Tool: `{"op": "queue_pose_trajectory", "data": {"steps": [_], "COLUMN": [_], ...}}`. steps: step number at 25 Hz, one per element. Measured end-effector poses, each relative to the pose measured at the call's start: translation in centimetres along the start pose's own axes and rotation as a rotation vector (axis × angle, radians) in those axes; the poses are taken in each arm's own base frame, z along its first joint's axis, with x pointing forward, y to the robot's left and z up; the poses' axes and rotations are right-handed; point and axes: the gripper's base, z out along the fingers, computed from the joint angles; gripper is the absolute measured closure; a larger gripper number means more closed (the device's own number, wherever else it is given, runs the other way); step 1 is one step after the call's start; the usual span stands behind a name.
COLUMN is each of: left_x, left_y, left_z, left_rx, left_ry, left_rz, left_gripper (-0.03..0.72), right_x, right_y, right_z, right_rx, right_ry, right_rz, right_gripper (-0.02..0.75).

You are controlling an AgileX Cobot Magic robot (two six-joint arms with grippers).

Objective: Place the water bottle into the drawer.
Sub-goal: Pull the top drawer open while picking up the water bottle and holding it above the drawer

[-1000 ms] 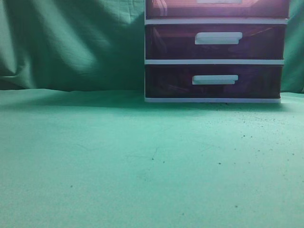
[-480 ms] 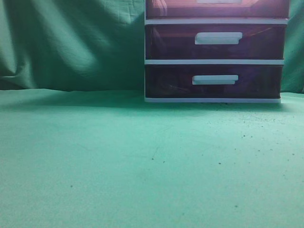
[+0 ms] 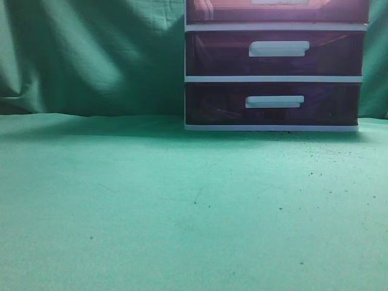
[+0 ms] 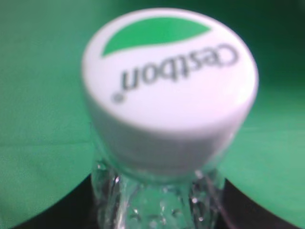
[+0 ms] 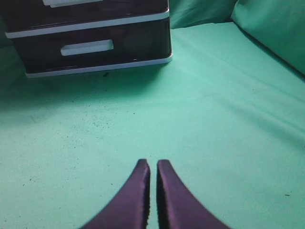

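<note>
Bottle (image 4: 167, 143) fills the left wrist view, white cap uppermost; the left gripper's dark fingers show on both sides of it, so it appears held. Right gripper (image 5: 152, 191) hangs pinched together, empty, above the cloth (image 5: 228, 119). Drawer (image 3: 276, 11) appears closed. Judgement: carry stage; opening it comes next.
</note>
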Motion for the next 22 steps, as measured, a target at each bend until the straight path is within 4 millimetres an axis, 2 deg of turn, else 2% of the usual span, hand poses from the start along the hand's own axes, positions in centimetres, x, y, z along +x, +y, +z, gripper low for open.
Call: {"op": "queue_pose_trajectory", "data": {"steps": [3, 6, 10, 11, 13, 18, 20, 22], "left_x": [-3.1, -4.8, -4.8, -4.6, -4.3, -3.8, -3.7, -3.7], "left_y": [-1.1, -2.7, -4.7, -5.2, -6.1, -7.4, -7.6, -7.6], "left_z": [-2.9, -5.2, -7.0, -7.5, -8.6, -11.2, -11.4, -11.5], "left_rx": [0.047, 0.101, 0.171, 0.192, 0.229, 0.294, 0.302, 0.301], "left_ry": [-0.028, -0.068, -0.079, -0.072, -0.072, -0.095, -0.092, -0.09], "left_rz": [0.023, 0.061, 0.111, 0.127, 0.155, 0.212, 0.219, 0.221], "left_gripper": [0.414, 0.414, 0.414, 0.414, 0.414, 0.414, 0.414, 0.414], "right_x": [0.0, 0.0, 0.0, -0.1, -0.7, -4.4, -6.1, -8.8], "right_y": [0.0, 0.0, 0.0, 0.0, 0.2, 0.2, 0.5, 0.9], "right_z": [0.0, 0.0, 0.0, 0.0, 0.0, -1.1, -2.0, -3.0], "right_rx": [0.0, 0.0, 0.0, -0.005, -0.022, -0.044, -0.047, -0.045], "right_ry": [0.0, 0.0, -0.002, -0.012, -0.08, -0.479, -0.518, -0.517], "right_rz": [0.0, 0.0, 0.0, 0.01, 0.052, 0.098, 0.067, 0.024], "right_gripper": [0.738, 0.738, 0.738, 0.688, 0.688, 0.688, 0.688, 0.688]}}
